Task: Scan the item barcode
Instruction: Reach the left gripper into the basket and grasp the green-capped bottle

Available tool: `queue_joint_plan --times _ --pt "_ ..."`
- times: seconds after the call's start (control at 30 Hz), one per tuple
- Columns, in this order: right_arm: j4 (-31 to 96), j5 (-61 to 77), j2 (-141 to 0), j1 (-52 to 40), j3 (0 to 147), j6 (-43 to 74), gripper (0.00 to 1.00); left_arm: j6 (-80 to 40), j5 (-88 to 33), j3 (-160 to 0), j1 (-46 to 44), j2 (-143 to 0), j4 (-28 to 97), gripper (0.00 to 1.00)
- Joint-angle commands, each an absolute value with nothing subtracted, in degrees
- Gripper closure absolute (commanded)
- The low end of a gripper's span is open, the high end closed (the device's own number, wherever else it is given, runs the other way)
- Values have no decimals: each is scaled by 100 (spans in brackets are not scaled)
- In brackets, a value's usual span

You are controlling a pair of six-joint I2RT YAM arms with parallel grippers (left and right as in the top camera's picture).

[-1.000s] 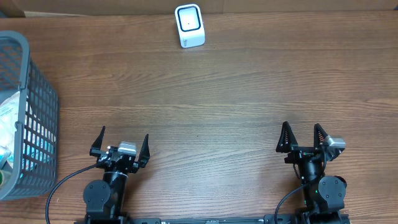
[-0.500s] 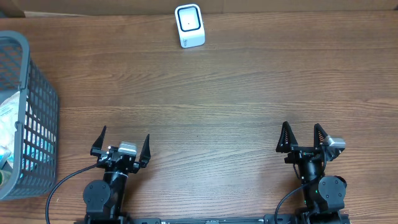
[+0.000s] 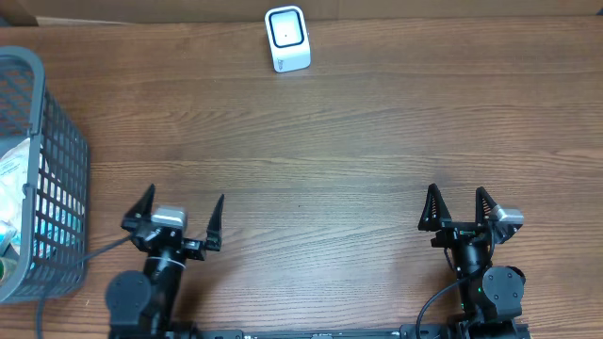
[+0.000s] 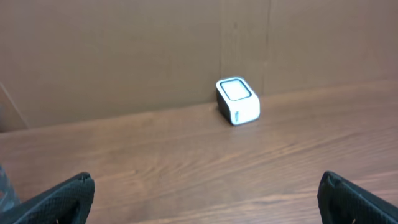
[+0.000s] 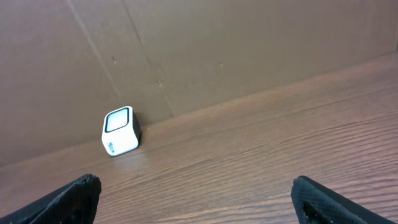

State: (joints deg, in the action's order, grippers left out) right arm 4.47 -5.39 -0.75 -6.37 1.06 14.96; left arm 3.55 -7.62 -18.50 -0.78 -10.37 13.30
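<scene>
Overhead, the left pincer (image 3: 185, 196) and the right pincer (image 3: 457, 190) stood wide open and empty near the front edge of the worktop (image 3: 358, 141). Packaged items (image 3: 9, 174) lay in the grey basket (image 3: 57, 188) at far left, and the scanner (image 3: 287, 39) stood at the back.

The left wrist view showed the scanner ahead and nothing between the fingertips (image 4: 74, 190). The right wrist view showed the same.

By these views, picking had not started. The next move called for the left arm to reach into the basket.

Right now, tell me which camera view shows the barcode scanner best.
The overhead view: the scanner appears sharp, with its dark-rimmed window facing the camera almost squarely. The left wrist view shows it from a low slant and softer, near centre. The right wrist view does likewise, with it at left.
</scene>
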Motion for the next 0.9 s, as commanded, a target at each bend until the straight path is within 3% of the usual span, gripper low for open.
queue_joint_plan --times 0.0,0.23,0.37,0.57,0.63,0.73,0.87 --pt "414 -596 -49 -631 49 1474 0 23 -1046 -3188 -115 -2067 1796 0" --pt "414 -596 -49 -631 49 1474 0 -132 -1125 -7046 -115 -4941 4683 0" --pt "414 -596 -58 -631 49 1474 0 -130 -1876 -9317 -115 -6340 6171 0" --pt "414 -596 -71 -631 49 1474 0 -141 -1986 -9692 -108 -6945 6228 0" --pt "416 -596 -71 -631 49 1474 0 -360 -1533 -9695 30 -6971 6173 0" --pt "414 -596 -71 -631 49 1474 0 -2038 154 -9874 617 -6958 6512 3" --pt "414 -596 -71 -631 49 1474 0 -3203 854 -9990 1723 -6947 6941 2"
